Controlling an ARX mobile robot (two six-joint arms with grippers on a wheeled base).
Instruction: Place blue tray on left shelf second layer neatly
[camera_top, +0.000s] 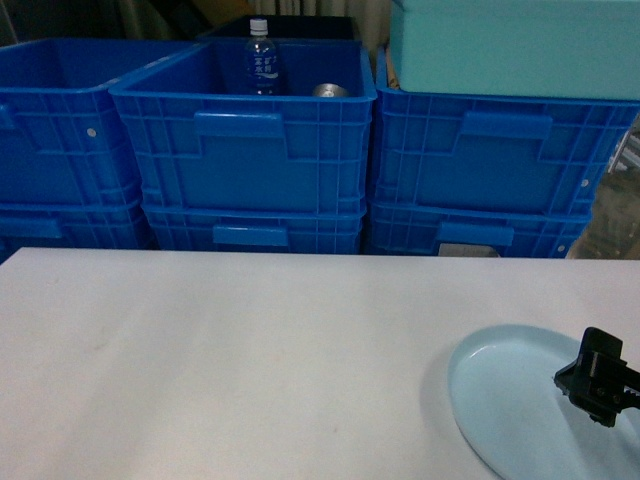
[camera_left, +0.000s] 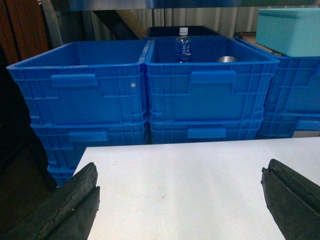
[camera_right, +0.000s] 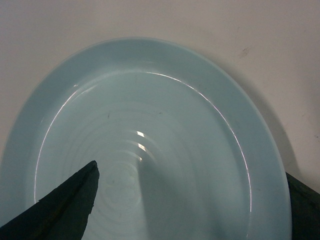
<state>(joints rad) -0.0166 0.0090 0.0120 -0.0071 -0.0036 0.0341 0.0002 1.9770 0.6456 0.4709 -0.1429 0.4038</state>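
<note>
Your right claw (camera_right: 190, 200) hangs right over the blue tray (camera_right: 150, 140), jaws spread wide, one finger above the dish's bowl and the other out past its rim, nothing gripped yet. The tray lies flat on the white desk (camera_top: 250, 350), down at the near right corner in the head view. Your left claw (camera_left: 180, 200) is open too, held well above bare desk and facing the stacked blue crates (camera_top: 250, 160), with a water bottle (camera_top: 263, 58) standing in the middle one. So you're at the pickup step, as I read it: drop the right claw so the rim sits between the fingers, then close. The shelf isn't in view; you'll have to find it afterwards.
</note>
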